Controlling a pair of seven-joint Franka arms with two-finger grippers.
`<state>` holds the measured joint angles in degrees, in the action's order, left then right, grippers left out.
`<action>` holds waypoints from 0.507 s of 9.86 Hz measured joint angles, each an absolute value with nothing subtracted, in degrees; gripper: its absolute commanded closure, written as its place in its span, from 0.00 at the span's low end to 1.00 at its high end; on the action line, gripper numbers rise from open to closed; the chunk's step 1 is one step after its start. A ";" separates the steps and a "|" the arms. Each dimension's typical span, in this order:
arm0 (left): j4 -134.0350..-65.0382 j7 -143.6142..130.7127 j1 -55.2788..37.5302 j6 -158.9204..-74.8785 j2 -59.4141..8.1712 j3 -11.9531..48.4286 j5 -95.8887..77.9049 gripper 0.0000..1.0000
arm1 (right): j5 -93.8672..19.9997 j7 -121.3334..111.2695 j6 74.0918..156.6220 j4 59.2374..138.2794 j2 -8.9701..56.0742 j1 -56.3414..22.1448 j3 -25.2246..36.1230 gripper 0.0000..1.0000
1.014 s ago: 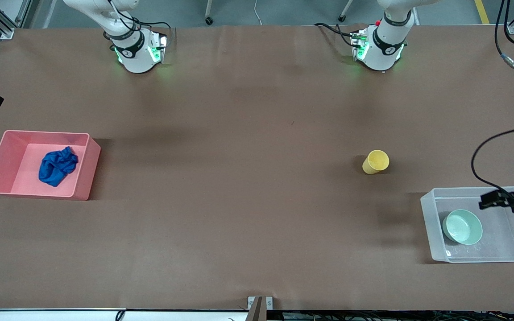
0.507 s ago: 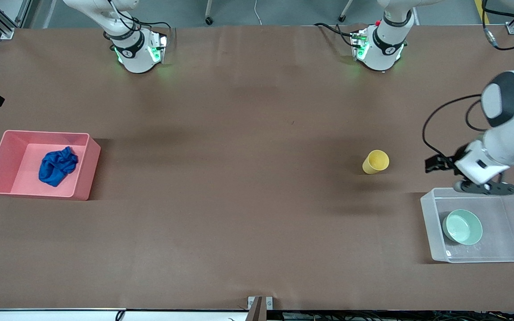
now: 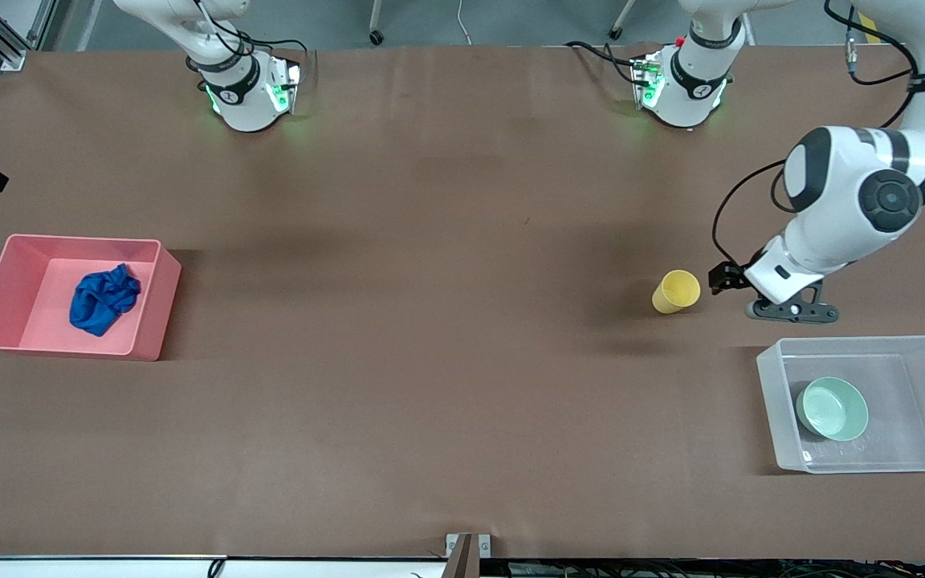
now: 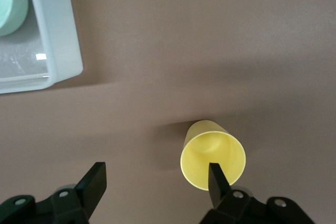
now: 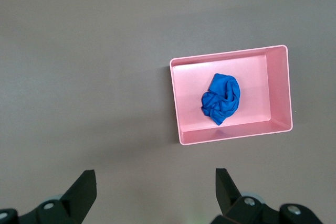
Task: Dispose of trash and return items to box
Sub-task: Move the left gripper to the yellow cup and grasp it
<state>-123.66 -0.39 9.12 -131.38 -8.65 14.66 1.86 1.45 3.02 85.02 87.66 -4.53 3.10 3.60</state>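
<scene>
1. Front view showed one table (image 3: 430, 401) carrying two containers, one cup, one bowl and one cloth wad, with two arms based along its edge farthest from the camera.
2. One pink bin (image 3: 149, 321) sat near the table's edge at the right arm's end; the single blue cloth wad (image 3: 103, 299) lay inside it on the bottom.
3. One clear box (image 3: 776, 401) sat near the table's edge at the left arm's end; the single mint-green bowl (image 3: 832, 408) lay inside it, upright, toward the wall nearest the table's middle.
4. One yellow cup (image 3: 676, 291) stood on the bare table outside both containers, farther from the camera than the box and apart from it.
5. Left gripper (image 3: 784, 309) hung just beside the cup, jaws spread and holding nothing; in the left wrist view one fingertip (image 4: 216, 178) overlapped the cup's mouth.
6. Right gripper (image 5: 155, 187) showed partly at the left edge of the front view; its wrist view placed it high over the table near the pink bin, jaws spread wide and empty.
</scene>
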 measured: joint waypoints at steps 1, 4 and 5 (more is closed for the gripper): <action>-125.53 -0.39 9.14 -133.55 -8.79 14.66 1.85 0.14 | 1.46 3.02 85.04 87.38 -4.51 3.11 3.62 0.00; -129.93 -0.28 9.09 -138.97 -11.87 14.98 1.86 0.19 | 1.47 3.02 84.40 85.43 -3.46 3.13 3.62 0.00; -130.68 -0.18 9.09 -140.34 -13.75 15.31 1.86 0.29 | 1.47 3.02 84.28 85.11 -3.19 3.12 3.61 0.00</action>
